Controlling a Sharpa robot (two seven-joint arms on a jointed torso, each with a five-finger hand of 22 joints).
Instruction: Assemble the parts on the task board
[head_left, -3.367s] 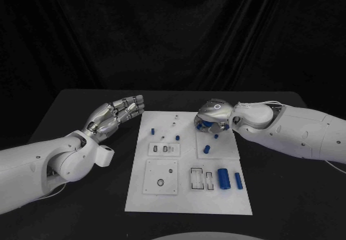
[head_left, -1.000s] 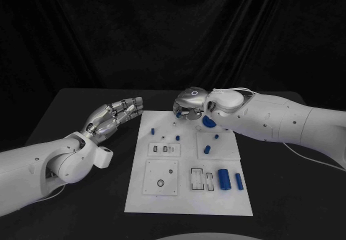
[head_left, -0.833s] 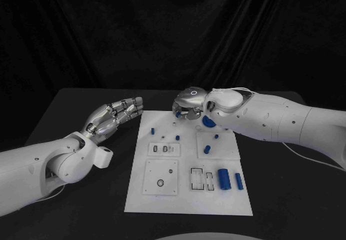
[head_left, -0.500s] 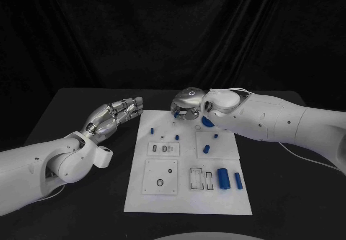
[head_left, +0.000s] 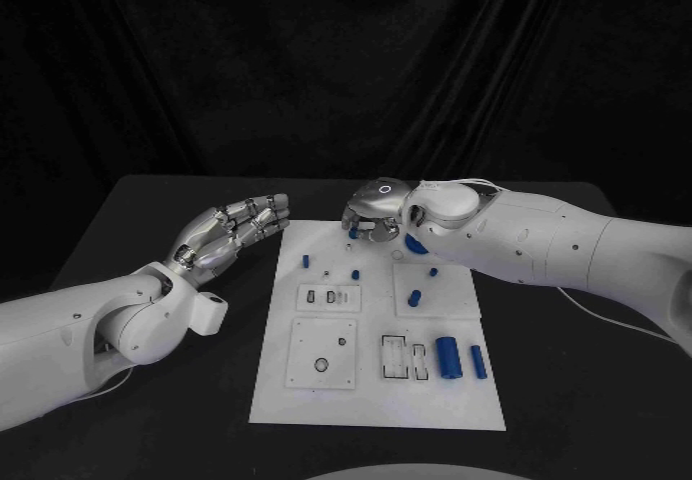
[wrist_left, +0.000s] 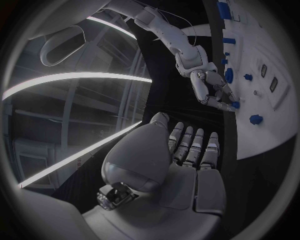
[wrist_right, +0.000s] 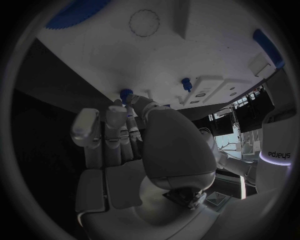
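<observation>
The white task board (head_left: 378, 400) lies mid-table with small blue parts on it: pegs (head_left: 306, 263) (head_left: 414, 297) and two cylinders (head_left: 447, 357) near the right edge. My right hand (head_left: 378, 210) hovers over the board's far edge, and its fingertips pinch a small blue piece (head_left: 355, 232). The left wrist view shows that piece (wrist_left: 235, 104) at the right hand's fingertips (wrist_left: 219, 97). A blue gear-like part (head_left: 415, 243) lies under the right wrist. My left hand (head_left: 231, 228) floats left of the board, fingers straight and apart, holding nothing.
The board has several recessed slots and a square plate (head_left: 323, 352) toward the near side. In the right wrist view a blue peg (wrist_right: 186, 83) stands on the board (wrist_right: 187, 55) close beyond the fingertips. Black table surrounds the board.
The right hand left the board's right-hand plate, carrying the small blue piece left to the far edge; in the last second it crept slightly further left. The left hand stayed still.
</observation>
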